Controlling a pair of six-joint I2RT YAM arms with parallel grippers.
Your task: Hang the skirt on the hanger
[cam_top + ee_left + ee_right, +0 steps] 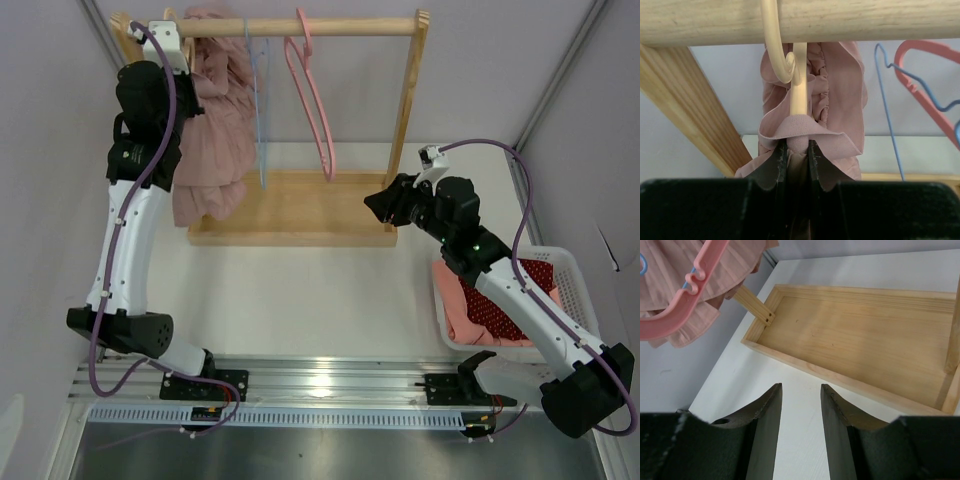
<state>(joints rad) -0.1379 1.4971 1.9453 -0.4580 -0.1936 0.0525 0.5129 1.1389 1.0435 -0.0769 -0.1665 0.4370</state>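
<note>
the left fingers (784, 152) are nearly closed, pinching a fold of the pink skirt (840, 100) where it drapes over the pale hanger (799, 95), whose hook sits on the wooden rail (865, 20) just above them. if they let go before the waistband is seated, it may slide off, and a downward tug could drag the hook off the rail. the right fingers (777, 405) stand half apart and empty over the white table (740, 385), the rack's wooden base (860, 335) just ahead, a laundry basket (572, 285) behind, pale walls close around.
</note>
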